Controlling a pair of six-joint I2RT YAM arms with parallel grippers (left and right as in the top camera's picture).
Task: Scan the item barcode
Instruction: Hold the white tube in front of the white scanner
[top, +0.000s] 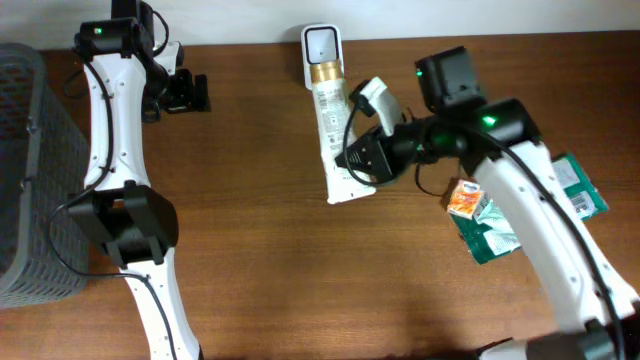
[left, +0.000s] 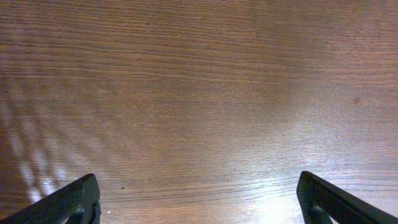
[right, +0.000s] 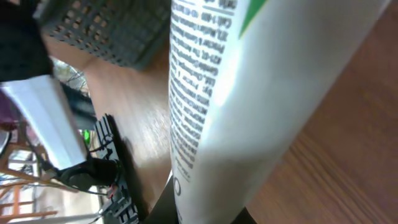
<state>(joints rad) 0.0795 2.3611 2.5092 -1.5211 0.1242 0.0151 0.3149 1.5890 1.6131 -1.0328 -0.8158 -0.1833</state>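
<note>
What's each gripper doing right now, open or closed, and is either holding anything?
Left gripper: open, holding nothing.
Right gripper: closed on the white tube.

Left gripper (left: 198, 196) jaws stood wide apart: dark fingers (left: 68, 202) at 7 and 5 o'clock. Wood table (left: 199, 81) filled frame, glare patch at 6 o'clock.
</note>
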